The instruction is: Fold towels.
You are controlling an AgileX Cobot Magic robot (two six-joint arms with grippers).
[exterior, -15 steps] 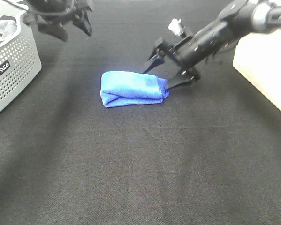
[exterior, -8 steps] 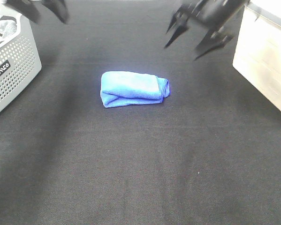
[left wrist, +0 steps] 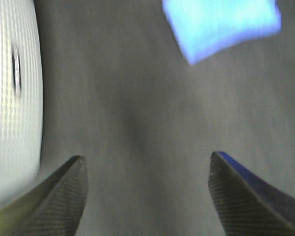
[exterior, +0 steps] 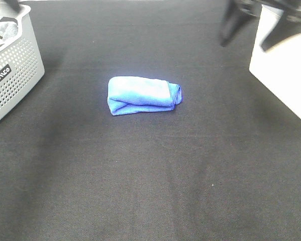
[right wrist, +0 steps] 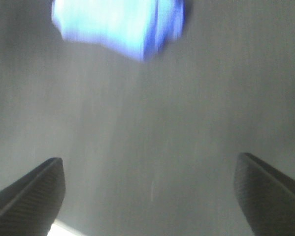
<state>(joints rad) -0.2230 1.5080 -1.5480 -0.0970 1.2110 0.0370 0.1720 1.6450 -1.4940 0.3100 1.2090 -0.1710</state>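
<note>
The royal-blue towel (exterior: 143, 95) lies folded into a small bundle on the black table cloth, a little left of centre. It shows blurred in the left wrist view (left wrist: 221, 24) and in the right wrist view (right wrist: 120, 24). My right gripper (exterior: 253, 30) is open and empty, raised at the back right, far from the towel; its fingers (right wrist: 29, 194) stand wide apart. My left gripper (left wrist: 147, 191) is open and empty, well away from the towel; in the high view only a dark bit shows at the top left corner.
A grey perforated basket (exterior: 12, 70) with a grey cloth inside stands at the left edge; it also shows in the left wrist view (left wrist: 14, 98). A white box (exterior: 286, 70) stands at the right edge. Black cloth (exterior: 150, 175) covers the table.
My right gripper moved away from the towel's right end, lifted and pulled back to the upper right. My left gripper moved up and out of the high view. The towel stayed put.
</note>
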